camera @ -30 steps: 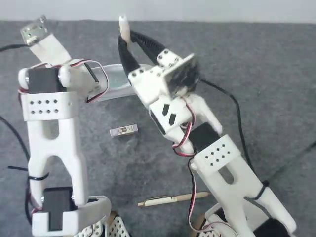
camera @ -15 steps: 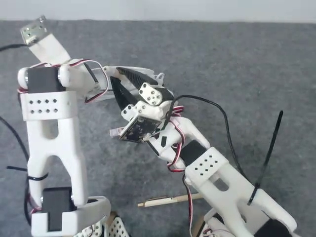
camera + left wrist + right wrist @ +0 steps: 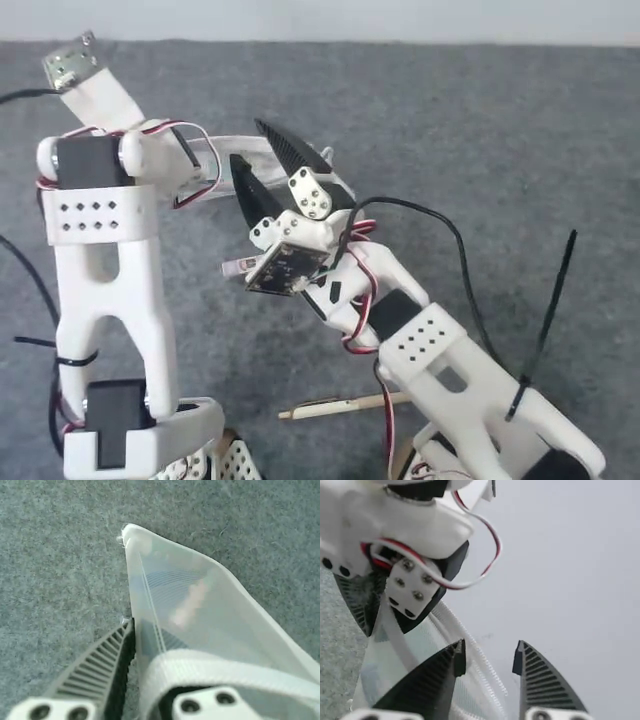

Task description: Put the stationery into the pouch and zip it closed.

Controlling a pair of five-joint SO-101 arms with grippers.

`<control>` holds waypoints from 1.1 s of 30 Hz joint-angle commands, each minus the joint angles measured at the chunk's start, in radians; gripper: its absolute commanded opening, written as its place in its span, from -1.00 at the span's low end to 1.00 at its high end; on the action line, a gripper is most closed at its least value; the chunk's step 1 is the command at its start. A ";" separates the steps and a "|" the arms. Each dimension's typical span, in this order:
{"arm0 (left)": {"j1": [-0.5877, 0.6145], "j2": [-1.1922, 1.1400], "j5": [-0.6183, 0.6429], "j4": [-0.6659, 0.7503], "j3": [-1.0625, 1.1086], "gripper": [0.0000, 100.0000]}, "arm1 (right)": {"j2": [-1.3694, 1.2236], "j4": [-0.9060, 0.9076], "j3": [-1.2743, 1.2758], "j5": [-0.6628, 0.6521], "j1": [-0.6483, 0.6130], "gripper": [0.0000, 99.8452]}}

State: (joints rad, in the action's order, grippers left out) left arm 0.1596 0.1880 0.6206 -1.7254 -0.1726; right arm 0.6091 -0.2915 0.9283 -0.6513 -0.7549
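Right gripper (image 3: 250, 143) jaws spread wide; left gripper (image 3: 136, 632) jaws apparently pinched together.

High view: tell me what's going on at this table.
The left claw is shut on the translucent pouch. The right claw hangs open beside the pouch's edge, gripping nothing. A pen and a small stationery piece lie on the grey table, outside the pouch. A pale shape shows through the pouch; what it is is unclear.

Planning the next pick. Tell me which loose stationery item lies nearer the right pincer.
The small white rectangular piece, partly hidden by the right arm just behind its black pincer; the cream-coloured pen lies farther off, by the arm bases.
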 commanded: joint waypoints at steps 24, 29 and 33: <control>0.213 0.068 0.031 0.058 -0.010 -0.98 | 0.383 0.848 -0.011 0.259 -0.002 -0.73; 0.216 0.066 0.031 0.060 -0.010 -0.98 | 0.424 1.098 -0.011 0.321 -0.008 -0.73; 0.216 0.066 0.031 0.061 -0.010 -0.98 | 0.440 1.267 -0.011 0.358 -0.042 -0.72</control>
State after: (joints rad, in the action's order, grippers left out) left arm 0.3682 0.1880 0.6345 -1.7024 -0.1726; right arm 1.0111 0.8715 0.9314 -0.3230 -0.7641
